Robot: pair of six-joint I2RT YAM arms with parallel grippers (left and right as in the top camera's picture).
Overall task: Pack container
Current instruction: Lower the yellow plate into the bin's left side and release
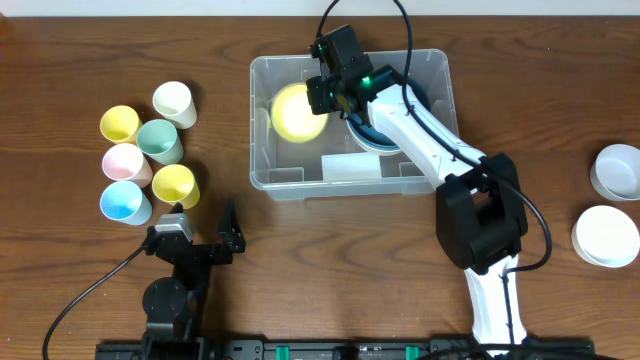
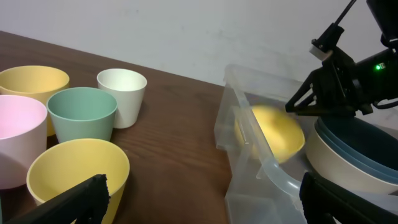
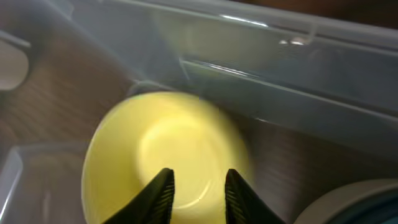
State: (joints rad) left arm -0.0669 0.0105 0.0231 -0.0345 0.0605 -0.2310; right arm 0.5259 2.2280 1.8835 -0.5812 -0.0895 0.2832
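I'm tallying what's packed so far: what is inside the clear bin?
A yellow bowl at left; at right, stacked bowls, blue on top. The right arm covers much of the stack, so their count is unclear.

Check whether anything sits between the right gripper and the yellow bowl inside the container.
Nothing visible does. The right gripper hangs open directly above the yellow bowl, with only air between them in the wrist view. The nested bowls sit beside it in the container, not under the fingers.

The right arm (image 1: 420, 125) stretches forward, jaws parted; the left arm (image 1: 185, 255) sits folded, jaws wide.
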